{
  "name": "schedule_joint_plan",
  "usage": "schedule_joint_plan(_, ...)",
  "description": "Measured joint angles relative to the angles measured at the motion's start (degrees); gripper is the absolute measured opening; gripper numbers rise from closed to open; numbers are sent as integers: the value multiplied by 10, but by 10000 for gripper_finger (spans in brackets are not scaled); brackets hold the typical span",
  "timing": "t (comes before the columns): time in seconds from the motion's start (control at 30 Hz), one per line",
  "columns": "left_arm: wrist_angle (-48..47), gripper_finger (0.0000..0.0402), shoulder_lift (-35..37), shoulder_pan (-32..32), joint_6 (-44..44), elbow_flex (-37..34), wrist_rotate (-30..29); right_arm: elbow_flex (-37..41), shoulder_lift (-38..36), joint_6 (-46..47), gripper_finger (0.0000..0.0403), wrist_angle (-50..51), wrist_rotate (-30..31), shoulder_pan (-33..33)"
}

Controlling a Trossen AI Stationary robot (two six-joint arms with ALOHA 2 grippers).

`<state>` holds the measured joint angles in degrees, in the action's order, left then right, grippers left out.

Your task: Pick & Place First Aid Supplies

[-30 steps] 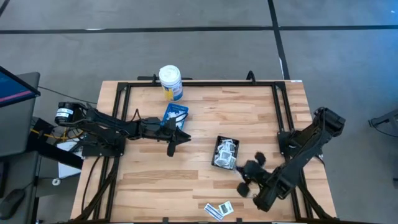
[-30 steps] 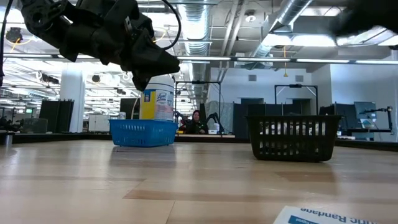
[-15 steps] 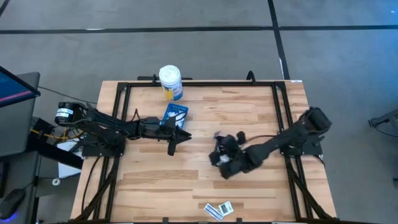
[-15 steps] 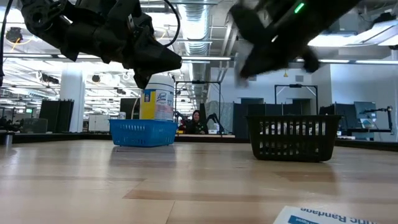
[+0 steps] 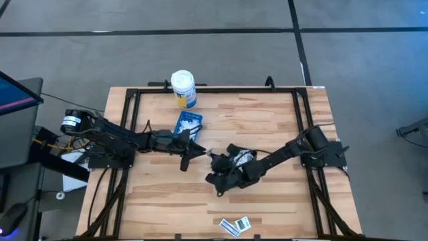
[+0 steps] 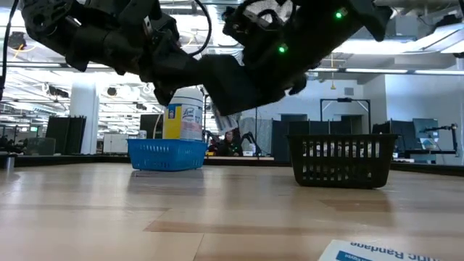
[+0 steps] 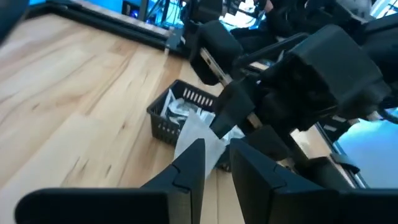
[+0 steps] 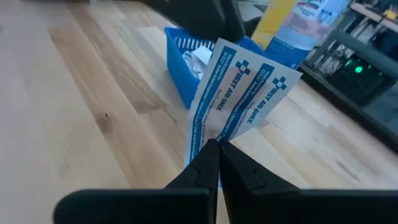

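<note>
My right gripper (image 8: 216, 149) is shut on a small fan of white packets (image 8: 239, 87) printed in blue "FIRST AID ONLY", over the middle of the table (image 5: 214, 163). My left gripper (image 7: 216, 155) is open and faces it (image 5: 199, 149). Its fingertips are close to the packets' free end (image 7: 200, 134); I cannot tell whether they touch. A black basket (image 7: 180, 109) of white packets (image 5: 244, 156) stands behind, partly under the right arm. More packets (image 5: 235, 225) lie flat near the near edge. My right gripper pinches two or three packets together between its two fingers, at one short end (image 8: 210, 138). The fingers come about level from the table's right side. The packets are lifted clear of the table and fan out beyond the fingertips toward my left gripper.
A blue basket (image 5: 188, 123) with white packets stands just beyond the left gripper, and a white bottle with a yellow label (image 5: 183, 88) stands at the far edge. A black frame (image 5: 304, 134) runs round the tabletop. Bare wood shows between the grippers and the near edge.
My right arm has swung from the near right part of the table toward the left and far side, passing over the black basket, until its gripper faces the left gripper at mid-table. The left gripper has stayed about where it was.
</note>
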<state>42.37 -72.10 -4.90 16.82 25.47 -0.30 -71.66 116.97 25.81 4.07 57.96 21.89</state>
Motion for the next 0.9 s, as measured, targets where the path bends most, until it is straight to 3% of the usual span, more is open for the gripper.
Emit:
schedule_joint_plan(0.47,27,74,-62,-11,2,0,-64,-5,1,-18,4,11,-10,0)
schedule_joint_plan(0.7,27,9,-68,-11,0,0,-70,-5,1,-18,6,13,-47,-5)
schedule_joint_plan(0.9,26,7,-69,-10,0,0,-72,-5,1,-20,39,15,-101,-13)
